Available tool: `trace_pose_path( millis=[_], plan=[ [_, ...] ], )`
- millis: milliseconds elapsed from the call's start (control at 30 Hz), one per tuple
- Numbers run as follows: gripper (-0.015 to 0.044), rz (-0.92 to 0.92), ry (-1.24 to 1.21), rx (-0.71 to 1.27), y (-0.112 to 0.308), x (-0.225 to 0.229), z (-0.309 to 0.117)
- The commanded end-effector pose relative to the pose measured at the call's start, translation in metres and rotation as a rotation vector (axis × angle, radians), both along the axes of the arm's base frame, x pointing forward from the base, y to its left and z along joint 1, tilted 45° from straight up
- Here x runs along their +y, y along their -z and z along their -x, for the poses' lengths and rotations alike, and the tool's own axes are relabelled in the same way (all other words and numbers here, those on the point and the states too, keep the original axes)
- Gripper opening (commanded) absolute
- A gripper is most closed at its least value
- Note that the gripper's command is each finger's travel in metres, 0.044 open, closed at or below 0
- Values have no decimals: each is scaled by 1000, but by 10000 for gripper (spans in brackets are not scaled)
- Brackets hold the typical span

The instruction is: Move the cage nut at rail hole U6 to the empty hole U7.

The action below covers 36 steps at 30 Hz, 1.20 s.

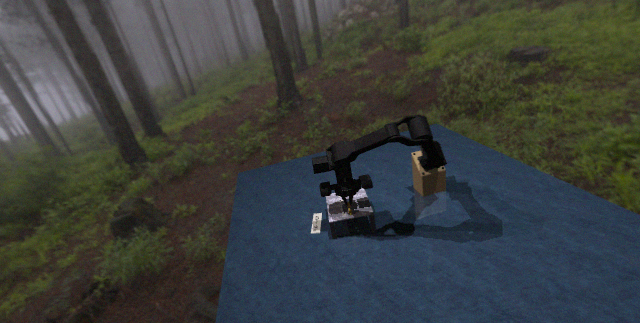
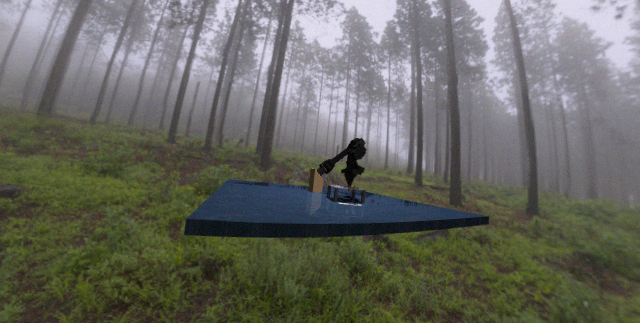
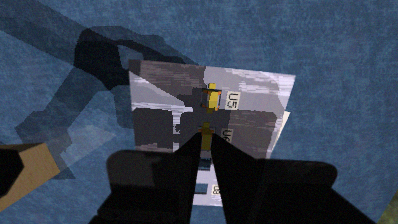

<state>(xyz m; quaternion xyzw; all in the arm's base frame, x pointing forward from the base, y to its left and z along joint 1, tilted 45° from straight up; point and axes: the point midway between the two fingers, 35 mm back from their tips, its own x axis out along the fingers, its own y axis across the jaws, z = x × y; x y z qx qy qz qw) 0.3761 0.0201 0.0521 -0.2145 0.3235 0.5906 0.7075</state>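
My gripper (image 1: 349,206) (image 2: 350,185) (image 3: 205,136) points down over the rail plate (image 3: 255,91), its fingers shut on a yellow cage nut (image 1: 350,210) (image 3: 206,134). The nut is beside the U6 label in the wrist view and looks raised slightly at the fingertips; the fingers hide its lower part and much of the U6 hole, so its exact height is unclear. The empty U7 hole (image 3: 204,164) shows as a dark slot just below it, between the fingers. The other yellow nut (image 3: 213,99) sits in the hole beside the U5 label (image 3: 232,100).
Another empty hole (image 3: 200,188) is beside the U8 label. A wooden block (image 1: 429,182) (image 2: 315,182) (image 3: 41,162) stands by the arm's base. A small white printed card (image 1: 316,223) lies beside the rail on the blue table (image 1: 280,273) (image 2: 250,213).
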Motion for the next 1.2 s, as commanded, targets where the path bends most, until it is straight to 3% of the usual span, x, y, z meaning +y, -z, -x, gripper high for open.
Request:
trace_pose_path(
  millis=[0,1167],
  plan=[
    [27,0,4,3,0,0,0],
    [27,0,8,0,-1,0,4]
  ],
)
